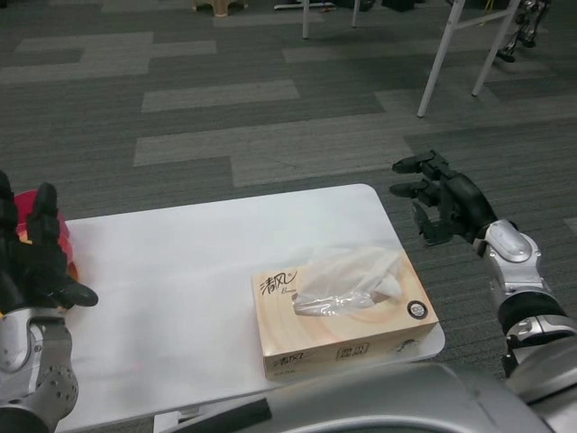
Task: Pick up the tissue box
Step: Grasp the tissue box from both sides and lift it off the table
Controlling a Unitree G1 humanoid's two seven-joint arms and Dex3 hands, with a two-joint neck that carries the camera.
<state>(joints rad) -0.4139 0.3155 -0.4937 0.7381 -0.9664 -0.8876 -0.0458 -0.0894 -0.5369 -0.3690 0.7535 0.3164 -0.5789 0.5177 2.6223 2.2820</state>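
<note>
On the white table point(180, 271) — tissue box point(347, 316) untouched, left hand point(36, 262) and right hand point(442, 203) both spread, empty

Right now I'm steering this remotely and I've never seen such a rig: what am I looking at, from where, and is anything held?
One picture, taken from the humanoid robot's own head, looking down over a white table. The silver forearms with black hands are its own: the left hand at the picture's left edge, the right hand raised off the table's far right corner. Both are open and hold nothing. The tissue box, with a tissue sticking out, lies untouched near the table's front right. Something red shows behind the left hand.
</note>
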